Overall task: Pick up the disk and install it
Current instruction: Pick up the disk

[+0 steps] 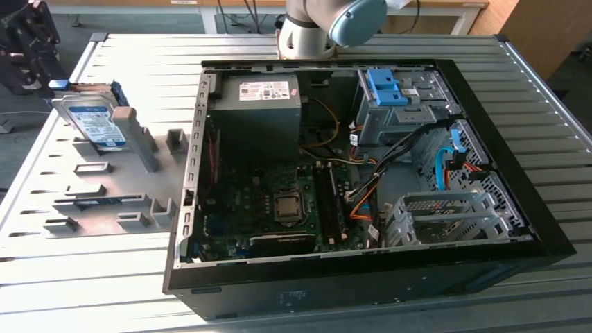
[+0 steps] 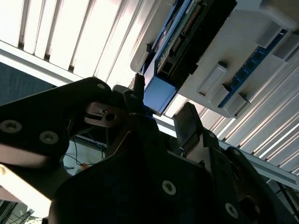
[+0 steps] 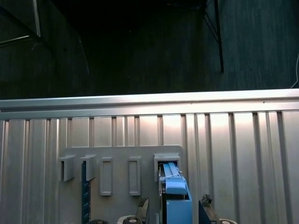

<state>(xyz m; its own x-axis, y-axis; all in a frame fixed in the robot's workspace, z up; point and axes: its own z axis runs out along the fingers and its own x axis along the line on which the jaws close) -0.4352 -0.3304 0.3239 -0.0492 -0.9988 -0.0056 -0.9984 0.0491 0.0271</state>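
The gripper (image 3: 174, 204) held its dark metal fingers apart, flanking the smooth blue plastic rail of the flat disk (image 3: 174, 186), which stood upright in a grey slotted holder (image 3: 117, 161).

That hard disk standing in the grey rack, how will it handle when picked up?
The disk looks rigid, a metal slab, probably heavy for its size. Standing on edge in the grey rack, it may tip if nudged sideways. Its blue rails look like smooth plastic, possibly slippery.

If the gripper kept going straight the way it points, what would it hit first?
Probably the disk: in both wrist views its blue end lies ahead of the gripper, lined up between the fingers.
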